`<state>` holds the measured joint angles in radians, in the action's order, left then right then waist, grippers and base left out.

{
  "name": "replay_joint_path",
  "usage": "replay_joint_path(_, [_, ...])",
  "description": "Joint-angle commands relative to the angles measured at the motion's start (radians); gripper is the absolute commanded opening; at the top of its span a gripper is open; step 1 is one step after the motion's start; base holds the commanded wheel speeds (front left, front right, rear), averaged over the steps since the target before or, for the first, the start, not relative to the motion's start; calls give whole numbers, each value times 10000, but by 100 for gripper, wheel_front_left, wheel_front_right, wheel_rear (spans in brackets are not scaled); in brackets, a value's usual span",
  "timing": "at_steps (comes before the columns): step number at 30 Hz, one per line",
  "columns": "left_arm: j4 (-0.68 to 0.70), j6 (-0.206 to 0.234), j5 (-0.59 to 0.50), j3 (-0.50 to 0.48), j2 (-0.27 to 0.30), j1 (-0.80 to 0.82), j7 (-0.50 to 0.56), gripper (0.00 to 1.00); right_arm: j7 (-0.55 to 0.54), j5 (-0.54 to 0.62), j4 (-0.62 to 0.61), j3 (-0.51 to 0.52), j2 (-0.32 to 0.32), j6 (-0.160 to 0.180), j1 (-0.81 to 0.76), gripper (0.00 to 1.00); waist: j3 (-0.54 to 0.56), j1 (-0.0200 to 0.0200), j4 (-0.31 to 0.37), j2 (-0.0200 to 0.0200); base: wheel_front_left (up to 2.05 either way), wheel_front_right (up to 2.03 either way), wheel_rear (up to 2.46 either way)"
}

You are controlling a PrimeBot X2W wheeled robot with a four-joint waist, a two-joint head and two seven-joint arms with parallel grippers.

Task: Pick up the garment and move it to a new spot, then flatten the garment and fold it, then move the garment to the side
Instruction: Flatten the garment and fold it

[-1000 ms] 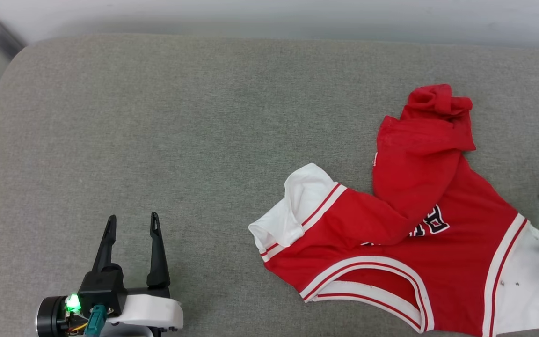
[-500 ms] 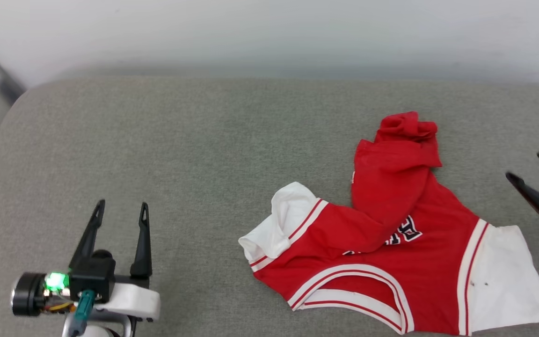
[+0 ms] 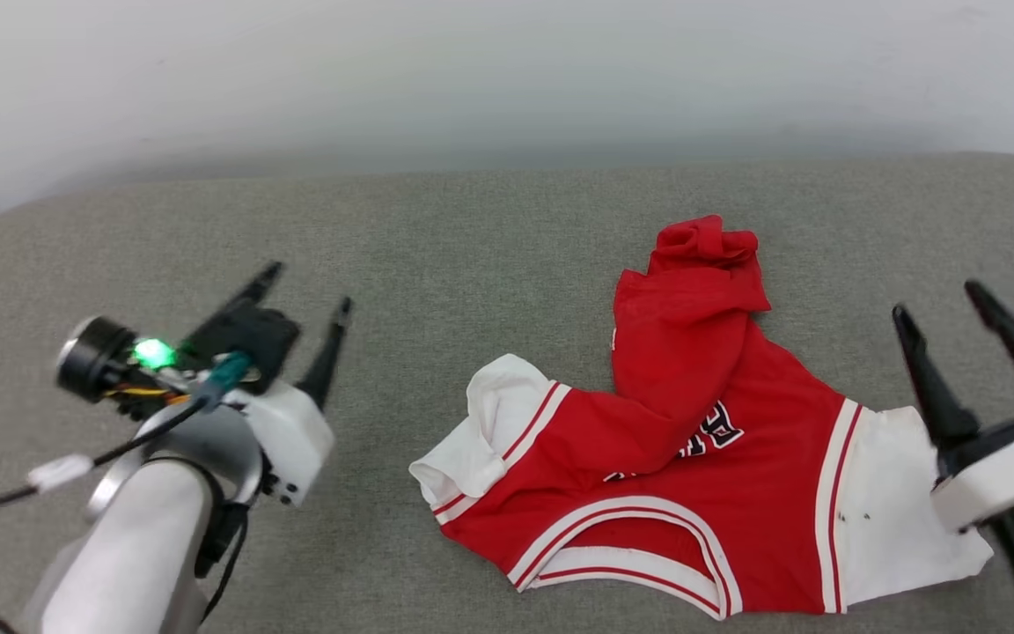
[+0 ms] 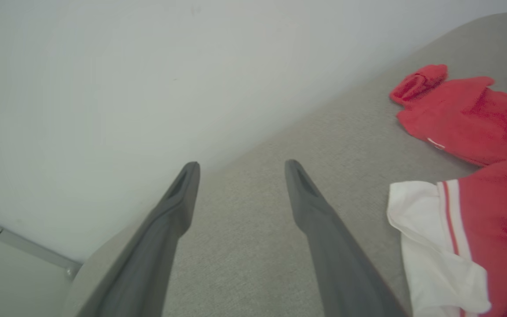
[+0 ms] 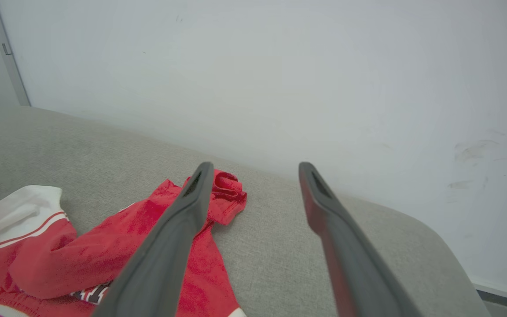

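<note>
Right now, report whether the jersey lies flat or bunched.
Bunched: the garment lies on the grey cushion with a red flap folded over its chest lettering and one white sleeve curled.

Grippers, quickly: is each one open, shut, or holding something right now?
Left gripper: open, holding nothing, over the grey cushion.
Right gripper: open, holding nothing; the garment lies loose on the cushion.

A grey, fabric-covered padded tabletop [image 3: 472, 246] with rounded corners meets a plain white wall [image 3: 507, 70] bearing a thin grey strip [image 4: 20, 244].
</note>
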<state>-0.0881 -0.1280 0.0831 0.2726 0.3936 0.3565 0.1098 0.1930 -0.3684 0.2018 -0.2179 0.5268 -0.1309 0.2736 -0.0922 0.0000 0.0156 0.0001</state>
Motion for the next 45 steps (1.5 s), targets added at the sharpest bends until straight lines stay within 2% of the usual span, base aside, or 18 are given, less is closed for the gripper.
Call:
replay_joint_path(1, [36, -1, 355, 492, 239, 229, 418, 100, 1, 274, -316, 335, -427, 5, -408, 100, -40, 0, 65, -1, 0, 0, 0])
replay_joint_path(5, [327, -1, 1882, 2651, 1412, 1333, 2289, 100, -283, 1102, -1427, 1263, -1725, 4, -1629, 100, -148, 0, 176, -1, 0, 0, 0])
replay_joint_path(10, [916, -2, 4139, 5206, 2500, 2861, 4726, 100, -579, 1517, -2245, 1570, -2573, 4, -2427, 100, -394, 0, 360, -1, 0, 0, 0])
replay_joint_path(15, [1202, -3, 6194, 7123, 3038, 4373, 6768, 100, -554, 1620, -2452, 1501, -2975, 4, -2710, 100, -733, 0, 599, -1, 0, 0, 0])
replay_joint_path(19, [1211, -5, 7120, 8587, 3268, 5396, 7826, 100, -340, 1661, -2339, 1318, -3125, 4, -2639, 100, -1082, 0, 861, -1, 0, 0, 0])
replay_joint_path(23, [1082, -6, 7446, 9634, 3393, 6185, 8085, 100, -128, 1655, -2167, 1106, -3201, 4, -2333, 100, -1487, 0, 1139, -1, 0, 0, 0])
replay_joint_path(26, [930, -6, 7417, 9983, 3411, 6398, 8137, 100, 29, 1663, -2048, 957, -3230, 5, -2097, 100, -1794, 0, 1335, -1, 0, 0, 0])
replay_joint_path(31, [1155, -6, 6845, 10092, 3520, 5926, 8873, 100, 208, 1671, -1851, 821, -3293, 5, -1789, 100, -2212, 0, 1531, -1, 0, 0, 0])
replay_joint_path(36, [1136, -4, 6295, 10110, 3634, 5527, 8761, 100, 370, 1737, -1667, 729, -3359, 5, -1555, 100, -2432, 0, 1558, -1, 0, 0, 0])
replay_joint_path(37, [1115, -5, 6266, 10129, 3651, 5434, 8805, 95, 365, 1734, -1639, 692, -3357, 5, -1510, 100, -2444, 0, 1542, -1, 0, 0, 0])
replay_joint_path(38, [1132, -5, 6260, 10153, 3641, 5374, 8753, 0, 387, 1731, -1604, 681, -3343, 5, -1489, 100, -2446, 0, 1508, -1, 0, 0, 0])
replay_joint_path(41, [1036, -4, 6419, 10134, 3729, 5407, 8101, 0, 457, 1712, -1530, 647, -3337, 5, -1488, 100, -2364, 0, 1385, -1, 0, 0, 0])
replay_joint_path(45, [506, 10, 6949, 9802, 3952, 5620, 6099, 0, 502, 1671, -1447, 736, -3319, 5, -1729, 100, -2068, 0, 1102, -1, 0, 0, 0])
